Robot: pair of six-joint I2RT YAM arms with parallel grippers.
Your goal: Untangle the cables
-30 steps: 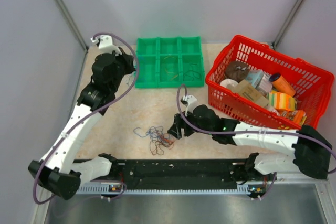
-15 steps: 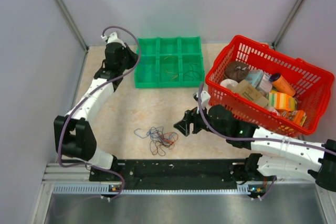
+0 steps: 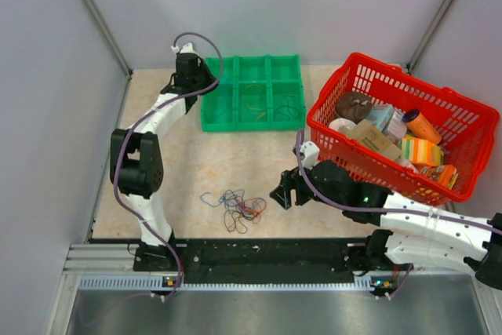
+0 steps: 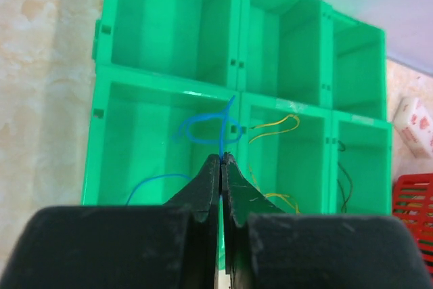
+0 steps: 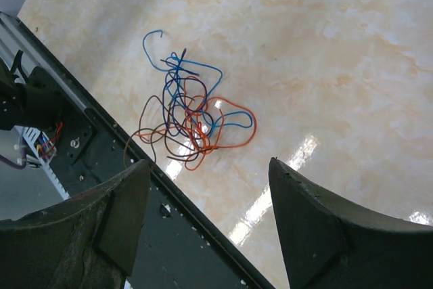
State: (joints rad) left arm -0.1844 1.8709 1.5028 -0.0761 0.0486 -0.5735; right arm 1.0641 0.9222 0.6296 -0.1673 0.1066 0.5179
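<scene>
A small tangle of thin blue, orange and dark cables (image 3: 235,207) lies on the table near the front rail; it also shows in the right wrist view (image 5: 189,118). My right gripper (image 3: 281,192) is open and empty, hovering to the right of the tangle (image 5: 210,167). My left gripper (image 3: 194,84) is shut on a thin blue cable (image 4: 206,125), which it holds above the near-left compartment of the green tray (image 4: 100,86). The strand loops beyond my fingertips (image 4: 222,159). Yellow (image 4: 274,125) and dark (image 4: 346,177) strands lie in neighbouring compartments.
The green six-compartment tray (image 3: 210,123) stands at the back centre. A red basket (image 3: 321,127) full of packages stands at the right, close behind my right arm. A black rail (image 3: 259,253) runs along the table's front edge.
My left arm has swung down and right, reaching over the green tray's left side. My right gripper has drawn back right, away from the tangle. The tangle has not moved.
</scene>
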